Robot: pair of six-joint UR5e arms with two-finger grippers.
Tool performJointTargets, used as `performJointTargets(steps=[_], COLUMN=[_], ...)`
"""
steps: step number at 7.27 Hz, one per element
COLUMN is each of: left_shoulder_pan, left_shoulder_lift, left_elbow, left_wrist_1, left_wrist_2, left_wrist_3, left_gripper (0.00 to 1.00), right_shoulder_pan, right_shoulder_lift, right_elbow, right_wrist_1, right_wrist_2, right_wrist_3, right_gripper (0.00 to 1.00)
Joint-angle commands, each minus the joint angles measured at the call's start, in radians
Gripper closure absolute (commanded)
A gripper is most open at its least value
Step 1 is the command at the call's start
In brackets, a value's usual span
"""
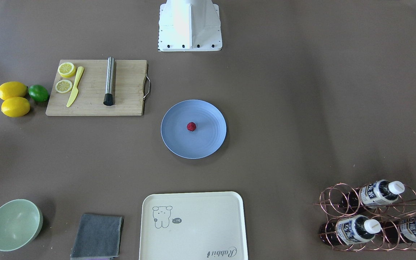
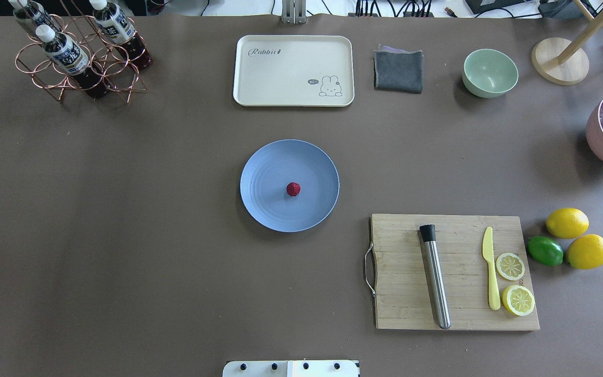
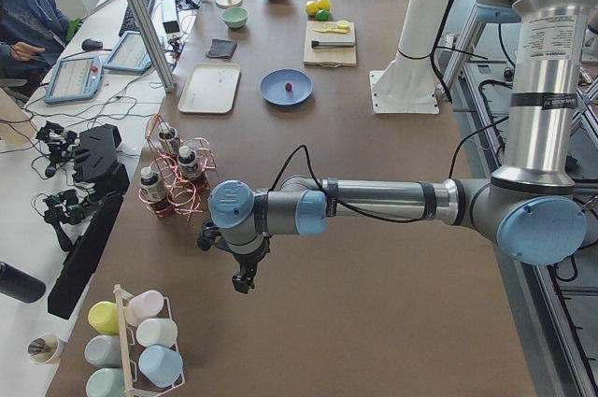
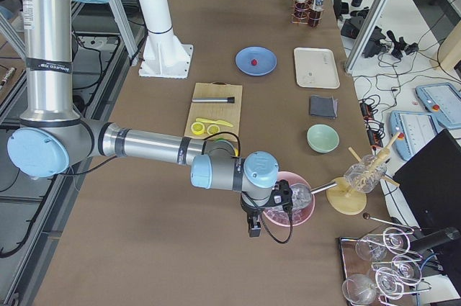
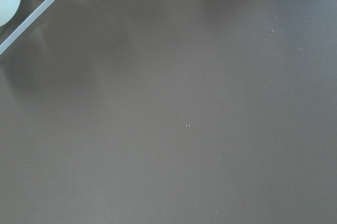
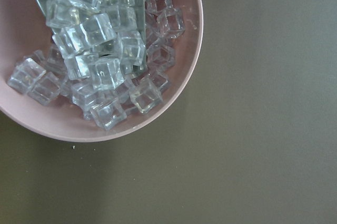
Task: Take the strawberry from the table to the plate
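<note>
The strawberry [image 1: 191, 126] [image 2: 293, 189], a small dark-red berry, lies near the middle of the light-blue plate [image 1: 208, 144] [image 2: 265, 204] at the centre of the brown table [image 2: 123, 235]. No gripper is near it. My left gripper [image 3: 245, 282] hangs over bare table at the robot's left end, beside a bottle rack; I cannot tell whether it is open or shut. My right gripper [image 4: 253, 230] hangs at the opposite end, next to a pink bowl of ice cubes [image 4: 288, 209] [image 6: 105, 124]; its state cannot be told either. Neither wrist view shows fingers.
A wooden cutting board [image 2: 411, 314] carries a steel muddler, a yellow knife and lemon halves, with two lemons and a lime [image 2: 545, 250] beside it. A cream tray [image 2: 293, 70], grey cloth [image 2: 398, 70], green bowl [image 2: 490, 72] and copper bottle rack [image 2: 79, 65] line the far edge. A person [image 3: 23, 14] sits at the side.
</note>
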Motion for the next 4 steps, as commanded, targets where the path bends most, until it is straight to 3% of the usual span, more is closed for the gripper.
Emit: performJointTargets(steps=[1, 4], left_shoulder_pan=[0.000, 0.000], left_shoulder_lift=[0.001, 0.001], left_elbow=[0.001, 0.002], left_wrist_1=[0.000, 0.000], left_wrist_2=[0.000, 0.000], left_wrist_3=[0.001, 0.000], left_gripper=[0.02, 0.02], right_shoulder_pan=[-0.002, -0.003], right_shoulder_lift=[0.002, 0.001], right_elbow=[0.002, 0.003], right_wrist_1=[0.000, 0.000], right_wrist_2=[0.003, 0.008], right_wrist_3=[-0.001, -0.006], right_gripper=[0.00, 0.00])
